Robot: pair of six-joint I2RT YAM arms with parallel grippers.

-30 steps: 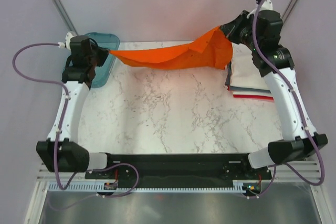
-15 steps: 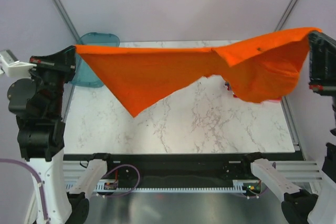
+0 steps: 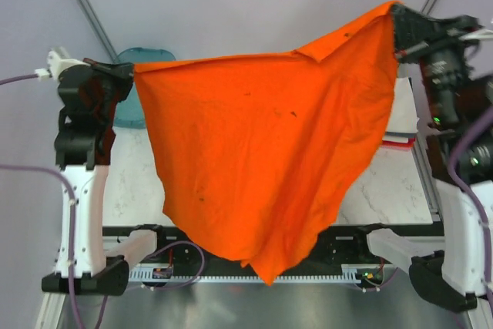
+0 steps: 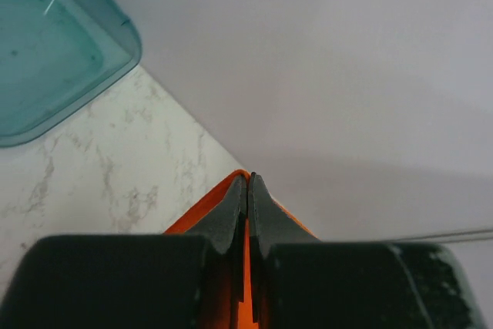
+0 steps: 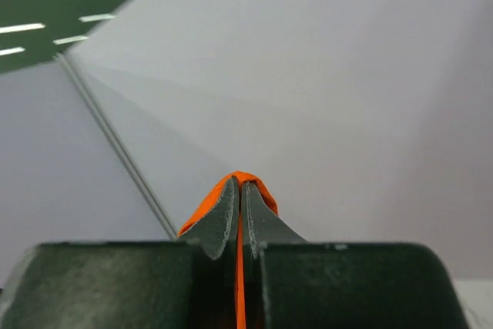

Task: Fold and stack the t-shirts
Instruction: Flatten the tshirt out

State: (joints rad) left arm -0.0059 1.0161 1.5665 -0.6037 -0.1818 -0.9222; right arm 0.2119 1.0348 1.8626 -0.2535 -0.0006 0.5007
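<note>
Opened out and hanging lower than half a second earlier, the orange t-shirt [image 3: 262,159] droops past the near worktop [image 3: 385,190] edge. Its top corners are pinched by the fully closed left tool [image 4: 247,182] and right tool [image 5: 239,186], probably so it can be laid flat for folding. The folded t-shirts [image 3: 402,117] lie beneath the right tool.

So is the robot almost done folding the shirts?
Partly. A folded stack already lies at the right edge of the table. The orange t-shirt hangs spread in the air, pinched by the left gripper and right gripper. It is not yet folded or stacked.
</note>
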